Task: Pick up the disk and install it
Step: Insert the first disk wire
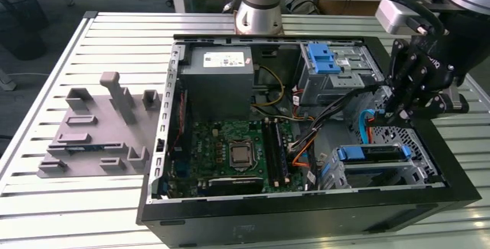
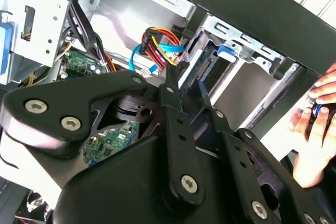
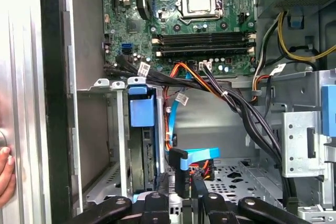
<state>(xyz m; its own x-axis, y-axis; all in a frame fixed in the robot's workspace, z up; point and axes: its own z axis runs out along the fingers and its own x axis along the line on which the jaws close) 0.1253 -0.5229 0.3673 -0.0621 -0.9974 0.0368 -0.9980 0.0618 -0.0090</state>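
1. While your gripper (image 1: 400,108) hangs inside the computer case (image 1: 306,214) by its right edge in the exterior view, you cannot tell how far its jaws stand apart, nor whether they hold anything.
2. You see the disk (image 3: 142,129) seated upright in the drive cage (image 3: 102,129) near that edge.
3. A hand (image 2: 317,124) rests outside the case wall.

Open black computer case (image 1: 306,217), green motherboard (image 1: 229,146), grey power supply (image 1: 220,71), grey fixture block (image 1: 96,140), slatted metal table (image 1: 77,214)
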